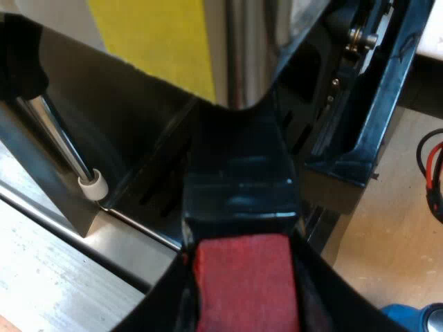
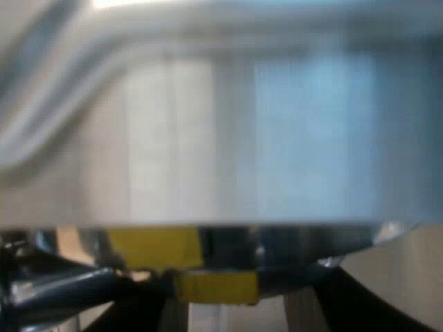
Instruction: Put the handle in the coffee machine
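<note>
The holder's dark handle [image 1: 239, 187] runs from my left gripper [image 1: 243, 294] up toward the espresso machine's [image 1: 242, 48] underside, where a yellow patch [image 1: 159, 41] is stuck on the metal. Its red end [image 1: 246, 283] sits between my left fingers [image 1: 156, 311], which are shut on it. The holder's metal head is hidden under the machine's front. My right gripper [image 2: 242, 304] is pressed close to a curved shiny metal face [image 2: 228, 138] with a yellow patch [image 2: 214, 287] just below it.
A steam wand [image 1: 59, 142] with a white tip [image 1: 93, 185] hangs beside the handle, above the metal drip tray [image 1: 131, 238]. A blue tamper [image 1: 415, 318] lies on the wooden table [image 1: 387, 228] near my left gripper.
</note>
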